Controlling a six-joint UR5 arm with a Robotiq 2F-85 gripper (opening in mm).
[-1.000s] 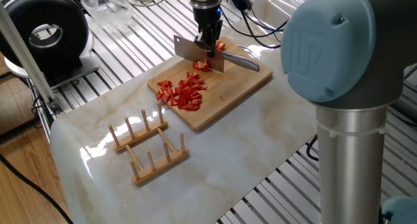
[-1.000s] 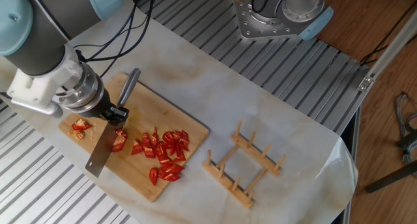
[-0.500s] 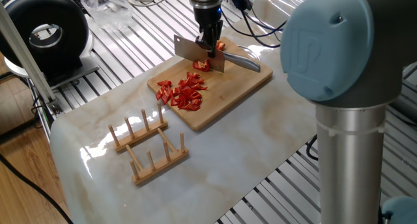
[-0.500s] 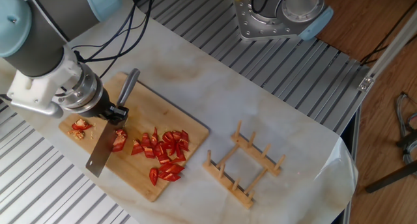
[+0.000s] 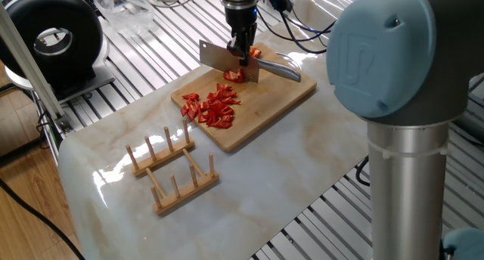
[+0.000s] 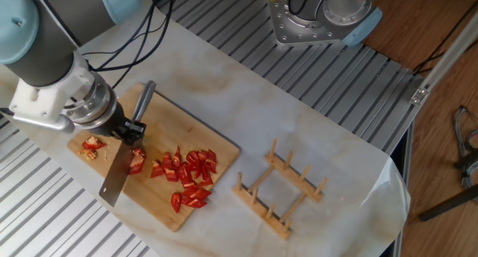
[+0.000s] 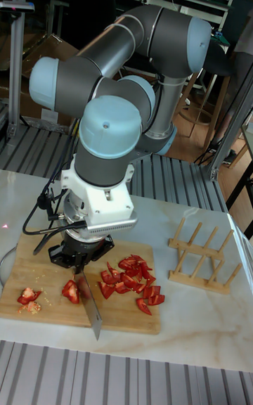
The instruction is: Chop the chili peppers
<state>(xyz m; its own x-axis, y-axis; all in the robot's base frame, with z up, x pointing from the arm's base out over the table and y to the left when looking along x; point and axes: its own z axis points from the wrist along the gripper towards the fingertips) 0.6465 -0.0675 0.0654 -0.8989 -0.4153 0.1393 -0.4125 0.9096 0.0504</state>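
Chopped chili peppers (image 5: 214, 107) lie as a pile of small red bits on a bamboo cutting board (image 5: 261, 112). The same chili pile (image 6: 190, 175) (image 7: 130, 278) shows in the other views. My gripper (image 5: 243, 52) (image 6: 128, 130) (image 7: 79, 257) is shut on a cleaver, near where blade (image 5: 225, 61) (image 6: 113, 178) (image 7: 90, 303) meets handle (image 5: 283, 69). A larger red chunk (image 6: 136, 161) (image 7: 70, 290) lies right beside the blade, on the pile's side. A stem-end scrap with seeds (image 6: 92, 145) (image 7: 28, 296) lies on the blade's other side.
A wooden dish rack with upright pegs (image 5: 170, 169) (image 6: 280, 190) (image 7: 200, 250) stands on the marble slab beside the board. A black round device (image 5: 53, 37) sits at the far left. The base of a second arm (image 5: 401, 101) stands at the right.
The cleaver has shifted very slightly, a touch sideways over the chunk. The chili pieces have not moved.
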